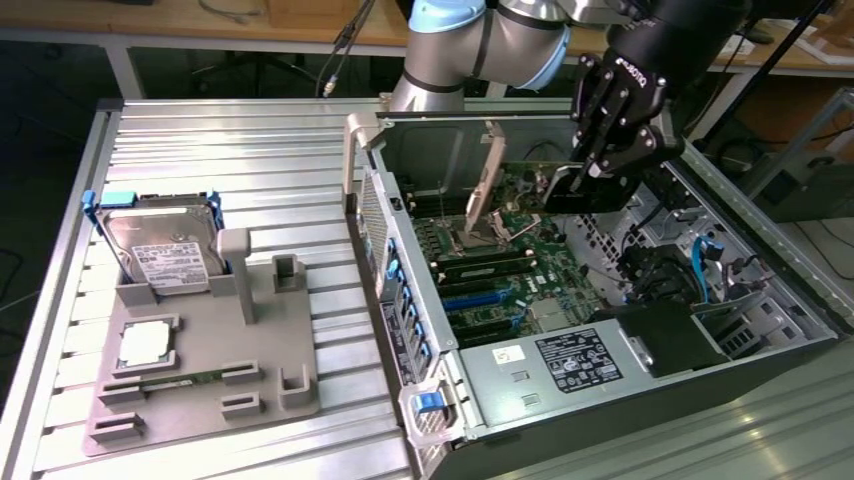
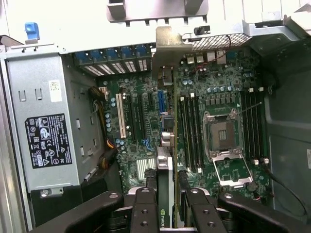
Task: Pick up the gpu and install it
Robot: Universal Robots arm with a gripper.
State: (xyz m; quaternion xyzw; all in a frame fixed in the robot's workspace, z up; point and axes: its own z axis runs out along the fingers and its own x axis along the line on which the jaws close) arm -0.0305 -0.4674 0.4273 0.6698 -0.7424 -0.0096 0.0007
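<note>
The tool [image 1: 597,180] is clamping the gpu [image 2: 165,167] edge-on, holding it above the motherboard [image 1: 514,270] inside the open case [image 1: 747,300], at 2 o'clock in the exterior view. The hard drive [image 1: 160,245] is standing on the table [image 1: 240,140] at 9 o'clock

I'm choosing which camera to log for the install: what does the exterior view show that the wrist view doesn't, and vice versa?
Exterior view: a grey parts holder beside the computer case, carrying a hard drive, a processor and a memory stick, plus the arm. Wrist view: the graphics card edge-on, gripped by the gripper, its silver bracket ahead. Both: that open case, its motherboard and the labelled power supply.
</note>
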